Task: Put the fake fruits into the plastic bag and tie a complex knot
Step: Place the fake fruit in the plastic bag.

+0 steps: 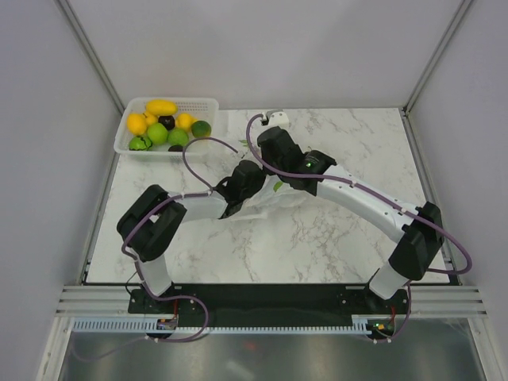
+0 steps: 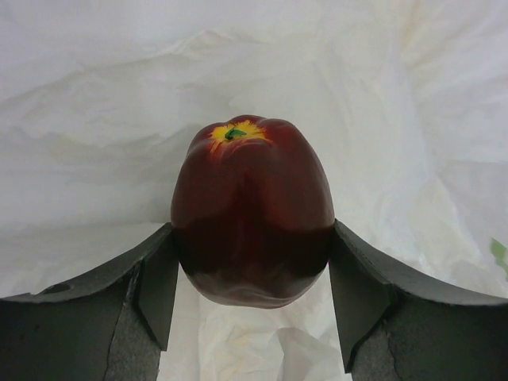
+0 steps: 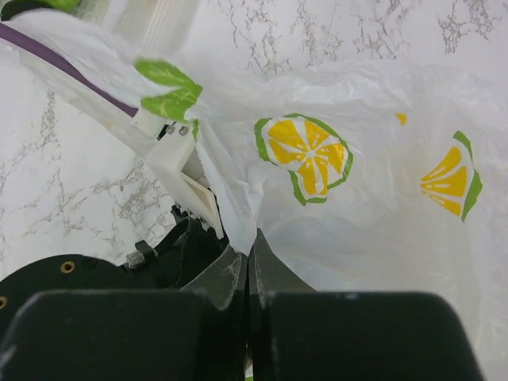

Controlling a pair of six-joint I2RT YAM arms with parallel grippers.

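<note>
I judge this an early stage of the loading. My left pincer [image 2: 252, 238] holds one dark red fruit [image 2: 250, 190] clamped between its two fingers, set wide around the fruit's lower half. White film of the plastic bag [image 2: 381, 119] fills the view ahead of it, above it and below it, so I take the fruit to be inside the bag's mouth or right at it, not yet let go.

My right pincer [image 3: 248, 270] is pinched tight on a fold of the bag, which spreads ahead of it and to its right over the tabletop [image 3: 71, 190].

The other fake fruits [image 1: 163, 127] sit in the white basket [image 1: 208, 103], well beyond the left pincer and to its left. So nearly all the loading is left, and the knot has not been started.

The held fruit is glossy and apple-shaped, with a yellow patch and a green stub at its top. The bag is thin, crinkled and printed with lemon slices.
</note>
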